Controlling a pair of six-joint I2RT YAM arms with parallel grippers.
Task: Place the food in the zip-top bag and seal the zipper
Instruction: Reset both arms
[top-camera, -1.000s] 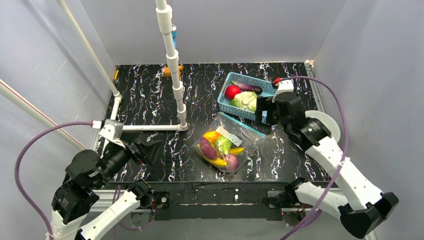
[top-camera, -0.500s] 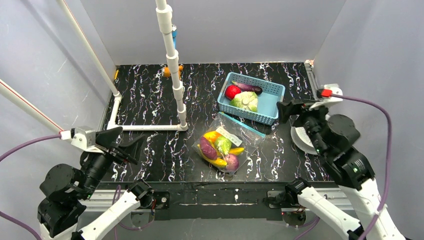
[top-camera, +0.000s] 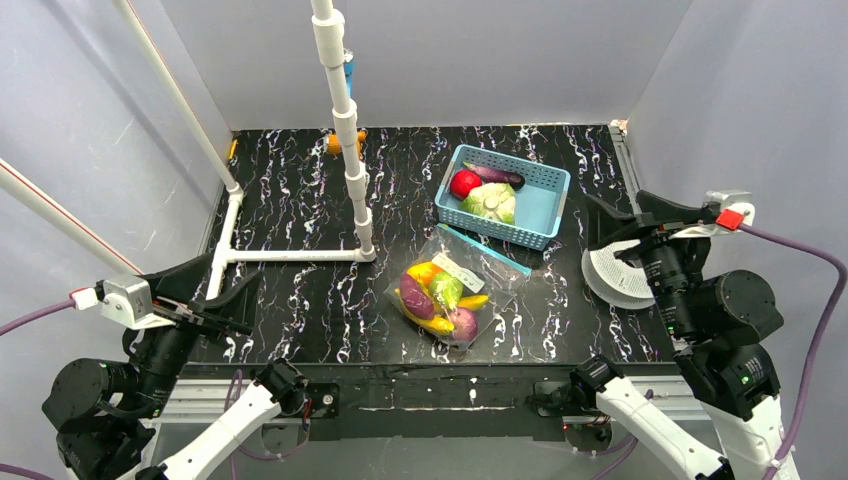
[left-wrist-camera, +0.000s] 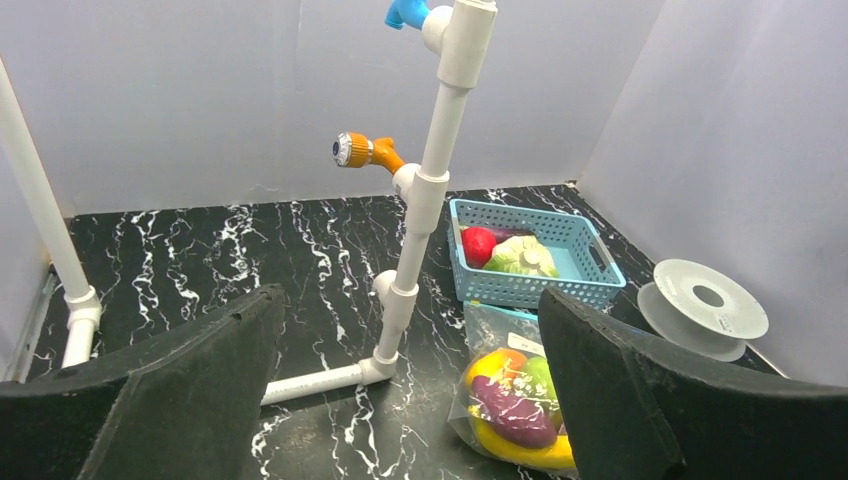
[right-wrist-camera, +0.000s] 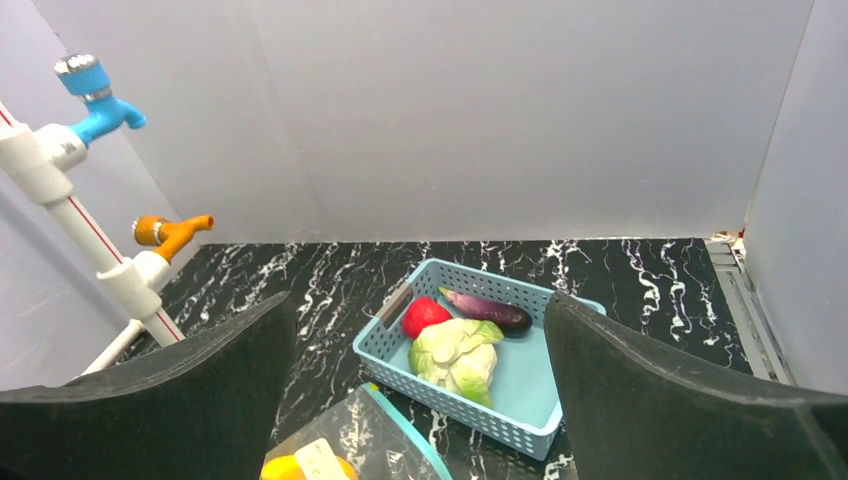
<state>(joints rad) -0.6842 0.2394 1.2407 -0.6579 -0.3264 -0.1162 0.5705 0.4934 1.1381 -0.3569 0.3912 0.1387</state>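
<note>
From my seat, the left tool (top-camera: 245, 303) hangs over the worktop's (top-camera: 300, 190) 8 o'clock edge with its fingers spread wide and nothing between them. The right tool (top-camera: 605, 228) sits at the 3 o'clock edge above a white spool (top-camera: 612, 280), equally spread and holding nothing. Both are well apart from the zip-top bag (top-camera: 490, 285), which lies flat just toward 5 o'clock of the worktop's middle. The food (top-camera: 435, 298) inside it is bunched at the bag's near end: a yellow banana, an orange piece, a green one and purple ones, with a small white label (top-camera: 458, 272) showing beside them. The zipper (top-camera: 485, 250) runs along the bag's far rim, facing 1 o'clock; I cannot tell whether it is pressed closed. Just beyond it, at 1 o'clock, the light-blue basket (top-camera: 545, 195) holds a red piece (top-camera: 463, 184), a pale green cabbage (top-camera: 488, 203) and a dark eggplant (top-camera: 495, 174). At 10 o'clock from the bag a white pipe frame (top-camera: 350, 150) stands upright, carrying an orange tap (top-camera: 335, 143) and, higher, a blue tap (top-camera: 348, 70).
</note>
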